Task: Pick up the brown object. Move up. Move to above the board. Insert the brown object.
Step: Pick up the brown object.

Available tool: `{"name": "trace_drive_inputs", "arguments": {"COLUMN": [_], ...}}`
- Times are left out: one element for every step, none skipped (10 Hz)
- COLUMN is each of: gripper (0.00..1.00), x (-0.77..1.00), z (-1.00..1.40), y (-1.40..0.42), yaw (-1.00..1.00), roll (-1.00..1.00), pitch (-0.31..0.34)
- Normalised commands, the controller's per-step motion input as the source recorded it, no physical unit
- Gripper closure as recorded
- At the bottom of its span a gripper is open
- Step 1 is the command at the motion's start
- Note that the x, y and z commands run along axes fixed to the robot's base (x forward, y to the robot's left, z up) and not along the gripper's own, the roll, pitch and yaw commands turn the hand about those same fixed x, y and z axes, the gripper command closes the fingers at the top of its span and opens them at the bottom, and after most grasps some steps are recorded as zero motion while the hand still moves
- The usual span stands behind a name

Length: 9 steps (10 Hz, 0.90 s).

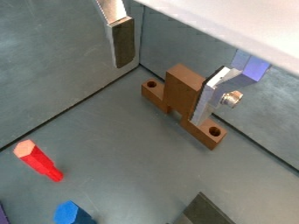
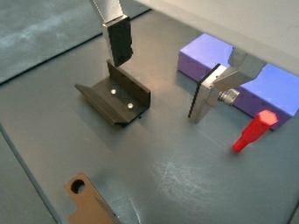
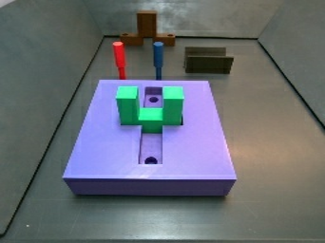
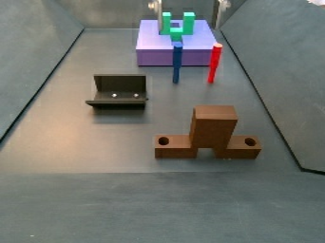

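Note:
The brown object (image 4: 210, 133) is an orange-brown piece with a low bar, a round hole at each end and an upright block in the middle. It stands on the grey floor and also shows in a side view (image 3: 150, 27) and in both wrist views (image 1: 181, 103) (image 2: 84, 199). The lavender-blue board (image 3: 191, 142) carries a green U-shaped block (image 3: 150, 104); it also shows in a side view (image 4: 152, 47) and a wrist view (image 2: 211, 57). My gripper (image 1: 162, 92) (image 2: 156, 90) is open and empty, well above the floor. Its fingertips show at the top of one side view.
A red peg (image 4: 215, 65) (image 1: 38, 160) and a blue peg (image 4: 176, 65) (image 1: 73, 213) stand between the board and the brown object. The dark fixture (image 4: 118, 92) (image 2: 114, 96) stands on the floor to one side. Grey walls surround the floor.

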Motion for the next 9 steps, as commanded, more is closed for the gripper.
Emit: {"name": "trace_drive_inputs", "arguments": {"gripper": [0.0, 0.0, 0.0, 0.0, 0.0, 0.0, 0.0, 0.0, 0.0], "x": [0.15, 0.07, 0.04, 0.03, 0.05, 0.05, 0.07, 0.0, 0.0], "z": [-0.04, -0.17, -0.24, -0.25, -0.26, -0.25, -0.25, -0.21, -0.22], "y": [0.51, 0.76, 0.75, 0.75, 0.71, 0.71, 0.71, 0.72, 0.71], "yaw": [0.0, -0.07, -0.11, -0.12, -0.14, -0.14, -0.16, -0.17, -0.19], "roll": [-0.24, -0.25, -0.22, -0.2, -0.22, -0.22, -0.2, -0.18, -0.14], "pitch": [0.051, 0.05, 0.056, 0.064, 0.066, 0.06, 0.066, 0.027, 0.0]}}
